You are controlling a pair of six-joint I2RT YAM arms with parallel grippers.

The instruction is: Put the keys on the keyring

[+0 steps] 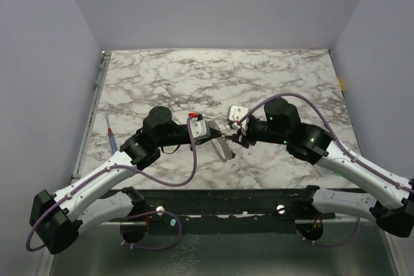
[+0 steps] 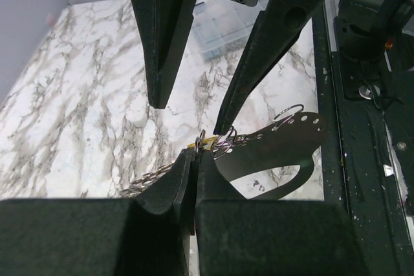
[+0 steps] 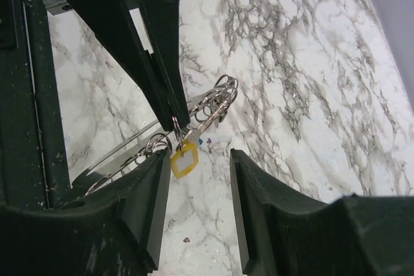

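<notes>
My left gripper (image 1: 220,135) is shut on a thin metal ring (image 3: 176,125), held above the table's middle. A yellow-framed key tag (image 3: 184,160) hangs from this ring, with a speck of blue (image 3: 202,140) beside it. Several more rings (image 3: 218,97) sit along a flat holed metal strip (image 2: 284,139) that hangs from the grip. My right gripper (image 3: 199,158) is open and faces the left one. Its left finger (image 3: 152,192) is right beside the yellow tag. In the left wrist view my left gripper (image 2: 196,153) pinches the ring (image 2: 201,138). The right fingers (image 2: 228,111) hang open just above it.
A thin red-and-blue stick (image 1: 112,138) lies on the marble table (image 1: 194,75) near its left edge. The black base rail (image 1: 220,201) runs along the near edge. Grey walls close in the table on three sides.
</notes>
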